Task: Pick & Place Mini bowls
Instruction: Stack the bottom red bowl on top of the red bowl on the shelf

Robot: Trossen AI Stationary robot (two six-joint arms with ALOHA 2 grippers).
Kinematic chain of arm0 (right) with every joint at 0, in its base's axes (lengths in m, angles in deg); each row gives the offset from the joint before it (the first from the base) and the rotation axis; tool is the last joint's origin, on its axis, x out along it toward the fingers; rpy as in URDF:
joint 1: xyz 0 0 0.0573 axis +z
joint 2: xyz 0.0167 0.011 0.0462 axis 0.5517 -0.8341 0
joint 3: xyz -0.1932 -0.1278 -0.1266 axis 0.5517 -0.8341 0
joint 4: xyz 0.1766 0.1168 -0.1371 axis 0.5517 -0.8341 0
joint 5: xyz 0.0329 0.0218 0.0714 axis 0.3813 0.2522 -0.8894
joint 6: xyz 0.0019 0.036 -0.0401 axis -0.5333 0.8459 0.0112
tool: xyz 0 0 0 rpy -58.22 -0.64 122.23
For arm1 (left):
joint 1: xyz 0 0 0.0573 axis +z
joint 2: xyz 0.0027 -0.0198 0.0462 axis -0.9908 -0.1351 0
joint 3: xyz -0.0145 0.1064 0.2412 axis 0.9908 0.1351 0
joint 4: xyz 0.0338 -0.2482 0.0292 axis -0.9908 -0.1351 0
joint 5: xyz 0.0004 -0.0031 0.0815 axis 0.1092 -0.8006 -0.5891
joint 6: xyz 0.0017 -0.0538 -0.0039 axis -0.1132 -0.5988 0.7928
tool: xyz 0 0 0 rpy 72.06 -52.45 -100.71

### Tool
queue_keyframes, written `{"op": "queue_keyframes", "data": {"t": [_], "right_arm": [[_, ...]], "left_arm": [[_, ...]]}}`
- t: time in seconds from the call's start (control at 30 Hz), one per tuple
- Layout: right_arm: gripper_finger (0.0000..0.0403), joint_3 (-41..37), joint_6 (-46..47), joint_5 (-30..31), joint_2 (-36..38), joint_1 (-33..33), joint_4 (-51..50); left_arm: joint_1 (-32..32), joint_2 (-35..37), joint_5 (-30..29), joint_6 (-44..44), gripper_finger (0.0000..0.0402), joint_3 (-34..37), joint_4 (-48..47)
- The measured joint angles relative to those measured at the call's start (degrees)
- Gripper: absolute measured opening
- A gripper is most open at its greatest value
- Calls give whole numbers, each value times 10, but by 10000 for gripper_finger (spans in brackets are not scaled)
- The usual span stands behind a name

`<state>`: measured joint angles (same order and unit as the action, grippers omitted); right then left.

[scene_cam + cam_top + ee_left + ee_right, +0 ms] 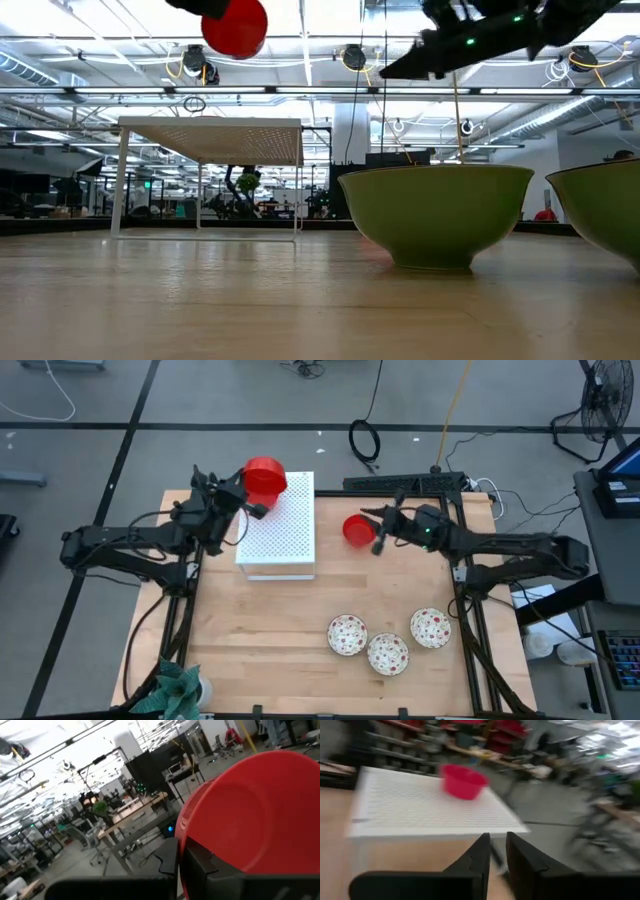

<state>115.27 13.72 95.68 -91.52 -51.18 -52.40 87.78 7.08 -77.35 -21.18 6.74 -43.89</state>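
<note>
My left gripper (252,502) holds one red mini bowl (265,478) in the air over the far left corner of the white perforated board (275,545). In the low view that bowl (235,27) hangs well above the board (210,140). A second red bowl (357,529) shows just right of the board, beside my right gripper (377,540). That gripper (498,836) keeps a narrow gap with nothing in it. A red bowl (464,781) shows over the board's far part; whether it is the held one I cannot tell. Three white speckled bowls (388,653) stand on the table's near right. My left gripper pinches the red bowl's rim (183,837) between its two fingers, one on each side of the wall. The fingers (169,862) come about level from the table's left. The bowl is lifted clear and tipped on its side, jutting out beyond the fingertips.
The board stands on thin legs (122,190) above the wooden table (260,630). A green plant (175,690) sits at the near left corner. A black strip with cables (400,482) runs along the far edge. Two green bowls (435,215) fill the low view's right.
</note>
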Motion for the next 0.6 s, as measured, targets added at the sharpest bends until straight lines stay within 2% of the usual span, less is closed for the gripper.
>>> {"op": "queue_keyframes", "data": {"t": [0.23,0.3,0.4,0.5,0.6], "right_arm": [[9,0,-4,-219,94,-29,-184],[3,0,-12,-262,106,-29,-211],[4,0,-17,-282,119,-29,-216],[5,0,-18,-281,123,-29,-215],[2,0,-20,-280,123,-29,-215]], "left_arm": [[21,40,-15,-32,11,-7,-51],[28,40,-41,-35,8,-32,-87],[38,38,-55,-62,6,-82,-169],[49,33,8,-134,9,-144,-283],[81,22,138,-241,5,-219,-418]]}}
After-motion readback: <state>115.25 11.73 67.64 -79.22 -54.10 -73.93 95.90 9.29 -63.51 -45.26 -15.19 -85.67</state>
